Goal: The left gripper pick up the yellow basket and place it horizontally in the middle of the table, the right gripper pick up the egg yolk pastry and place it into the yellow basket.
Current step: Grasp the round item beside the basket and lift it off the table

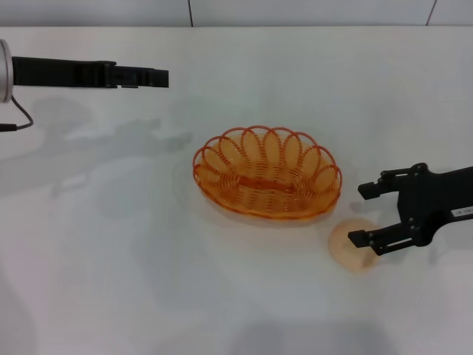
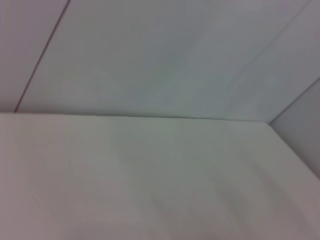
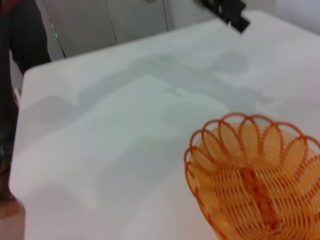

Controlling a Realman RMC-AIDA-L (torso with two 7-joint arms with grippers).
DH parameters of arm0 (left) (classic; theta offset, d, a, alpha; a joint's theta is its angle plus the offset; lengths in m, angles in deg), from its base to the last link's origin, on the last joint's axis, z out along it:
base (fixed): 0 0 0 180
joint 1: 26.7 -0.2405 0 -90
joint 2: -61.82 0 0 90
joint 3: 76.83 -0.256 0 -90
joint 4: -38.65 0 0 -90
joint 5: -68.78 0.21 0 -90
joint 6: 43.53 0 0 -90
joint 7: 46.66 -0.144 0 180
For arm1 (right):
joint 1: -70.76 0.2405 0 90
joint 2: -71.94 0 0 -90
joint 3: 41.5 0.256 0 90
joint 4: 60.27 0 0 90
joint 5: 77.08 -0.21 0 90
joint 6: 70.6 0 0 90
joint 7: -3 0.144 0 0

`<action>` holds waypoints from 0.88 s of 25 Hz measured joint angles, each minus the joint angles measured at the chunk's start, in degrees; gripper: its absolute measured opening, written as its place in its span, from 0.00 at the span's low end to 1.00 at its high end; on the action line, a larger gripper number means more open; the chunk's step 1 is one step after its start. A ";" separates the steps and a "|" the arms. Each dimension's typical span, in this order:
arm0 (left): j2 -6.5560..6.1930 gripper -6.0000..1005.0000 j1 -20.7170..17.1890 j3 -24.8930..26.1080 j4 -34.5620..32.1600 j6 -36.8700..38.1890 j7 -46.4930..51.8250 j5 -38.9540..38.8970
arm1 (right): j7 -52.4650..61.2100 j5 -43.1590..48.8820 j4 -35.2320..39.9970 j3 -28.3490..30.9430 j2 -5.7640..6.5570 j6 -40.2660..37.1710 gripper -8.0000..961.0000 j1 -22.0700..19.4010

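The right gripper (image 1: 363, 214) comes in from the 3 o'clock edge of the head view with its two black fingers spread wide apart. One finger (image 1: 372, 188) points toward the basket's end without touching it; the other finger (image 1: 366, 238) lies over the far edge of the egg yolk pastry (image 1: 350, 247). From this view I cannot tell whether that finger rests on the pastry or hangs just above it. Nothing is clamped between the fingers.

The left gripper (image 1: 155, 77) sits high at about 10 o'clock, well apart from everything else, stretched level over the counter (image 1: 111, 244). Its fingers are open, though from this angle they look like one narrow black tip, holding nothing. Its own wrist view shows only bare white counter and wall.

There is one yellow basket (image 1: 267, 172), lying long-side across near the centre of the counter, open side up and with nothing in it. The right wrist view shows the same basket (image 3: 255, 175) close by, with the left gripper (image 3: 227, 10) far off beyond it.

There is one egg yolk pastry, on the counter at about 4 o'clock from the basket, just beside its rim and outside it.

Two grippers, one basket, one pastry.
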 joint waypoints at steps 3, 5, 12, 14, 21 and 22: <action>-0.02 0.87 0.51 -0.05 -0.05 0.08 -2.39 0.48 | 1.86 1.78 -0.59 -1.66 -0.02 1.29 0.86 1.15; -0.03 0.87 0.86 -0.31 -0.11 0.20 -3.33 0.88 | 2.86 2.69 -0.86 -2.57 -0.02 2.02 0.86 1.48; -0.68 0.87 1.35 -6.72 -2.04 0.67 -4.93 1.15 | 4.78 3.75 -1.09 -3.17 -0.11 2.61 0.86 1.56; -0.69 0.87 1.36 -8.41 -2.96 0.87 -5.11 1.34 | 5.23 4.38 -1.11 -3.17 -0.12 2.92 0.86 1.52; -0.43 0.87 1.84 -8.91 -3.11 1.73 -6.75 2.27 | 6.43 6.13 -1.27 -3.90 -0.12 3.81 0.86 1.56; -0.38 0.87 1.89 -8.94 -3.12 2.10 -7.03 2.29 | 6.49 6.29 -1.31 -3.90 -0.12 3.82 0.86 1.57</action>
